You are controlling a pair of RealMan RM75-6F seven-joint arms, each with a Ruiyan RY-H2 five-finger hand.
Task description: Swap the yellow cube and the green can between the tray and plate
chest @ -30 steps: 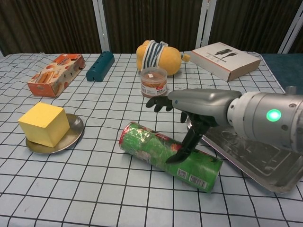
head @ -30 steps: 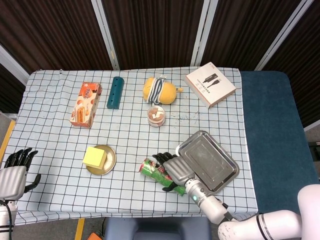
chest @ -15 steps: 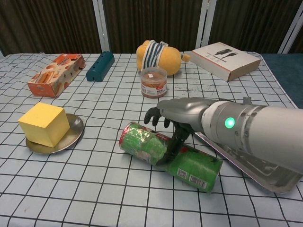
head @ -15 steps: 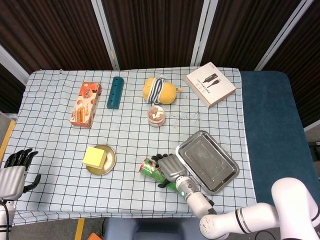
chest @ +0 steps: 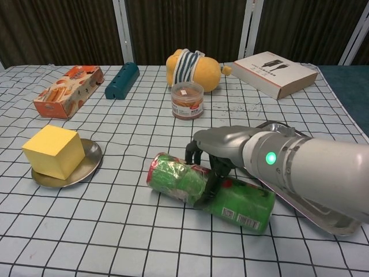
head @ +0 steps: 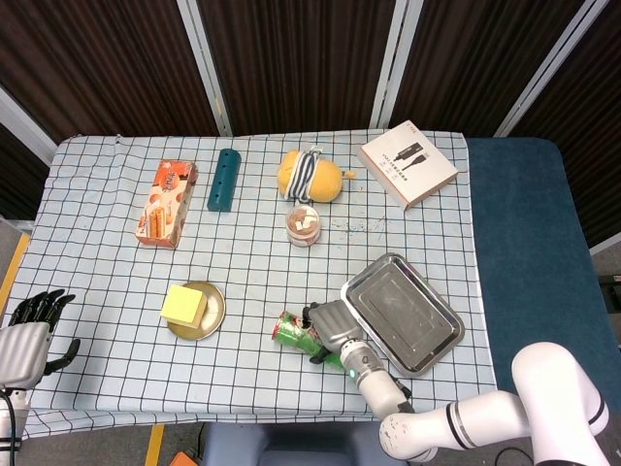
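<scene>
Two robot hands show, and going from the left edge the left robot hand [head: 27, 335] hangs off the desk's [head: 97, 359] corner holding nothing, its fingers loosely apart, well away from everything. Next comes the yellow cube [head: 183, 304], sitting on the round metal plate [head: 212, 313], so that half of the swap is not begun. Behind it along the far side lie a biscuit box [head: 166, 203], a teal block [head: 223, 179], a yellow plush toy [head: 310, 176], a small snack tub [head: 303, 225] and a white cable box [head: 408, 163], none of them part of the job. Toward the near edge the green can [chest: 209, 191] lies on its side on the checked cloth, between plate and steel tray [head: 432, 340] and just beside the tray's left rim, not in either dish. The right robot hand [chest: 214, 151] is curled over the can's middle with its thumb down the near face and fingers behind the far side, clamped on it as far as I can judge, though the can appears to rest on the desk. The tray itself holds nothing. By my reading nothing is yet swapped: the can must reach the plate and the cube the tray
</scene>
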